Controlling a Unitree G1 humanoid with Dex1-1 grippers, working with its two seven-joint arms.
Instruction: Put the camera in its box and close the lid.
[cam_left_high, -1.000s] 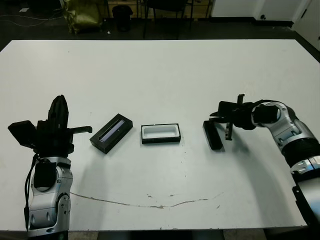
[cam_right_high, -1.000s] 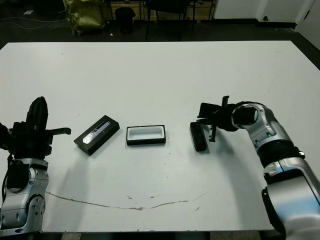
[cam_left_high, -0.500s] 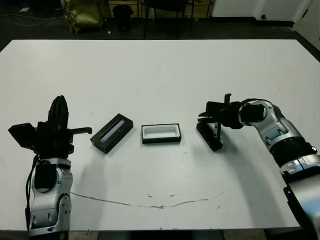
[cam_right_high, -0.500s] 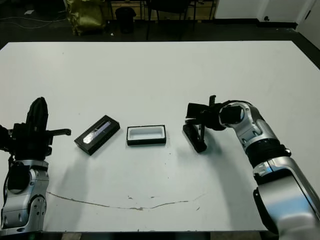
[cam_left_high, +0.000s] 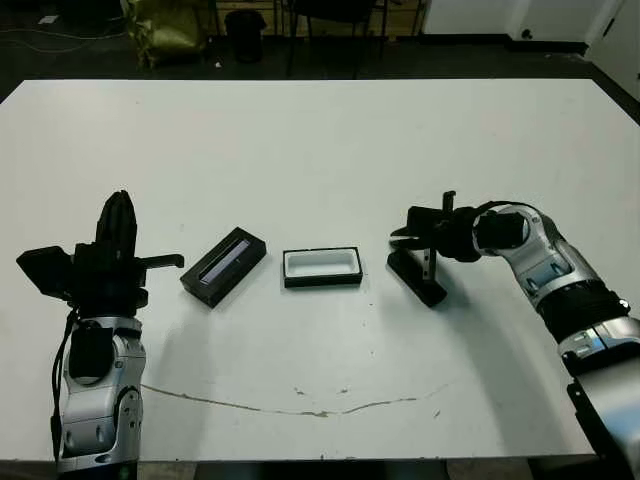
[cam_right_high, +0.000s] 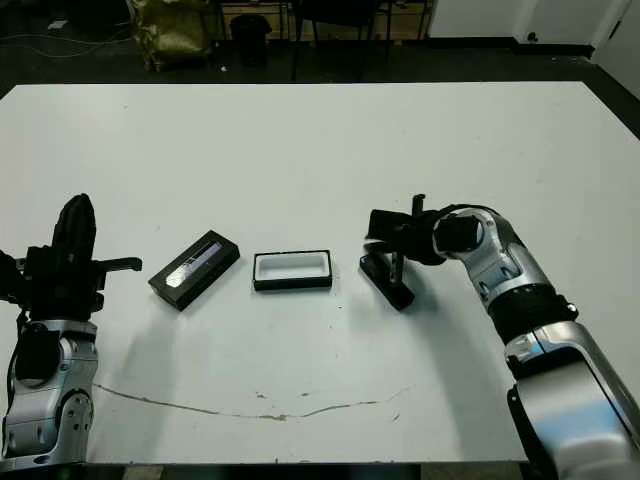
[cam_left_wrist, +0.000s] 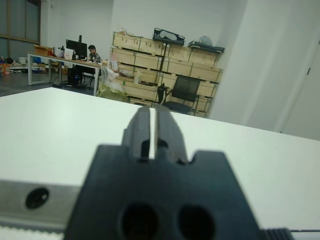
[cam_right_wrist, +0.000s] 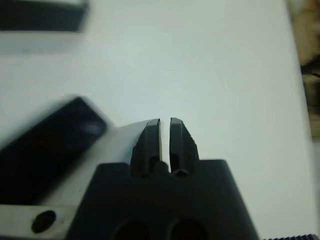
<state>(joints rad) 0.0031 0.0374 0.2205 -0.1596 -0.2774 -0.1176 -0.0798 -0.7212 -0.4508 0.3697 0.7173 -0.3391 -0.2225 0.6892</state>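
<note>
Right wrist view shows the right gripper (cam_right_wrist: 165, 134) with its two fingers pressed together, nothing between them, and the camera (cam_right_wrist: 47, 142) blurred on the table just beside them. In the left eye view that gripper (cam_left_high: 428, 262) sits low over the white table (cam_left_high: 320, 150), right at the camera (cam_left_high: 417, 275), which lies slanted to the right of the box (cam_left_high: 321, 268); whether they touch I cannot tell. The box rests open near the table's middle, white lining up. To its left, close by, the lid (cam_left_high: 224, 266) lies at an angle, stripe up. Farther left, the left gripper (cam_left_high: 118, 222) is raised above the near edge, its fingers clenched and empty, well apart from the lid.
</note>
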